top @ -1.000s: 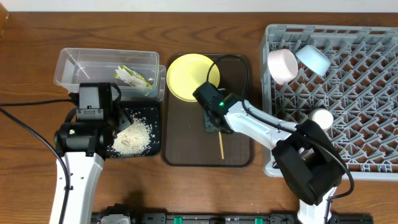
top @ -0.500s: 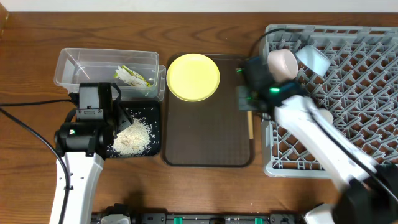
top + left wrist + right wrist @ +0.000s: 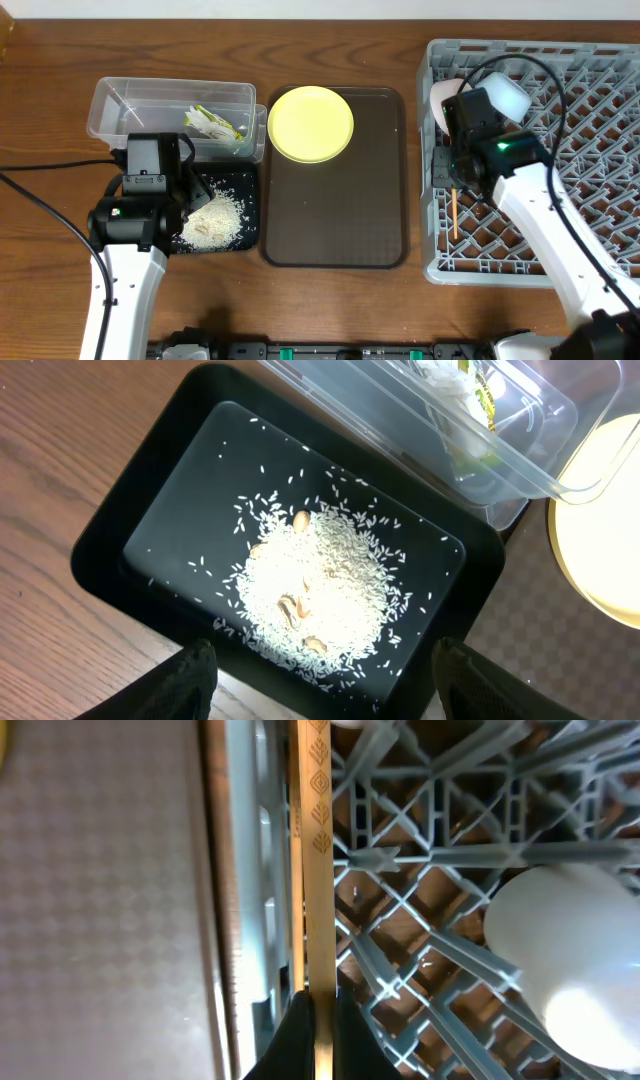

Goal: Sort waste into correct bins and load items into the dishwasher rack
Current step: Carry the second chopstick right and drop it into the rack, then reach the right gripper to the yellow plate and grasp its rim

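Note:
My right gripper (image 3: 320, 1032) is shut on the thin wooden chopsticks (image 3: 318, 870) and holds them over the left side of the grey dishwasher rack (image 3: 600, 160); overhead they show as chopsticks (image 3: 453, 215) below the gripper (image 3: 452, 183). A pale cup (image 3: 570, 950) lies in the rack beside them. A pink-white bowl (image 3: 441, 100) and a light blue bowl (image 3: 506, 95) lean at the rack's back left. The yellow plate (image 3: 311, 123) sits on the brown tray. My left gripper (image 3: 335, 690) is open above the black tray (image 3: 150, 510) holding rice scraps (image 3: 320, 590). The wrapper (image 3: 213, 123) lies in the clear tub (image 3: 130, 100).
The brown serving tray (image 3: 335, 215) lies between the bins and the rack, bare apart from the plate. The rack's upright pegs and left wall (image 3: 245, 900) are close to the chopsticks. Cables trail over the left table edge and above the rack.
My right gripper has carried the chopsticks to the right, from the brown tray's right edge to above the rack's left side. The left arm has not moved.

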Motion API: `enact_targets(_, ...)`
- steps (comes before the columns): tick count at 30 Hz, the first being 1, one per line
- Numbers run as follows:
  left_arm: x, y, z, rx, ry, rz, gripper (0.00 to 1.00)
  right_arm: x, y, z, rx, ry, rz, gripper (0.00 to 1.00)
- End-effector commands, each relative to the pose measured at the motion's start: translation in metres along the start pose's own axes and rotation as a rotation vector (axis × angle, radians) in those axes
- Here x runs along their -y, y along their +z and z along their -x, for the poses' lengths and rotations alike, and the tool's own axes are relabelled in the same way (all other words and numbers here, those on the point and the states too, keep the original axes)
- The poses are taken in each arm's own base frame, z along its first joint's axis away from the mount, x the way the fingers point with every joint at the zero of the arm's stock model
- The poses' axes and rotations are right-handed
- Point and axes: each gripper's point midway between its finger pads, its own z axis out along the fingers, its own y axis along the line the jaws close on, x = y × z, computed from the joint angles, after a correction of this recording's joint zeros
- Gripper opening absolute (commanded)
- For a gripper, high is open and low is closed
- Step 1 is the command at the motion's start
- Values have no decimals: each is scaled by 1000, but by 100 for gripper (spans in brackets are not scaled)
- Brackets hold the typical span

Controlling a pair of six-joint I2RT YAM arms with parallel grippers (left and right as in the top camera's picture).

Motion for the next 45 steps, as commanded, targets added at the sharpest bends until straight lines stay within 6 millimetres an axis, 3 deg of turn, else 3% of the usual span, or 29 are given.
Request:
enact_targets(1, -1, 0, 2, 3, -14, 6, 72, 5, 17, -7, -30, -17, -27, 4)
enact_targets(4, -1, 0, 2, 2, -13, 7, 72, 4, 20, -5, -23, -17, -25, 9)
enact_targets(6, -1, 0, 2, 2, -13, 7, 72, 2, 20, -1, -7, -14, -20, 17)
enact_targets(14, -1, 0, 2, 3, -13, 7, 72, -6, 18, 15, 57, -19, 16, 21)
enact_targets(16, -1, 0, 2, 3, -14, 6, 72, -18, 15, 25, 94, -41, 81, 22)
enact_targets(22, -1, 0, 2, 3, -14, 6, 72, -77, -6, 68, 275, -83, 354, 37)
enact_targets(25, -1, 0, 2, 3, -14, 6, 72, -97, -15, 84, 365, -107, 402, 48)
enact_targets(28, -1, 0, 2, 3, -14, 6, 72, -118, -15, 92, 414, -137, 438, 52)
enact_targets(31, -1, 0, 2, 3, -14, 6, 72, -141, 0, 91, 417, -169, 461, 55)
enact_targets(36, -1, 0, 2, 3, -13, 7, 72, -172, 47, 83, 382, -209, 473, 54)
enact_targets(45, -2, 0, 1, -1, -13, 9, 72, -190, 124, 65, 300, -95, 448, 49)
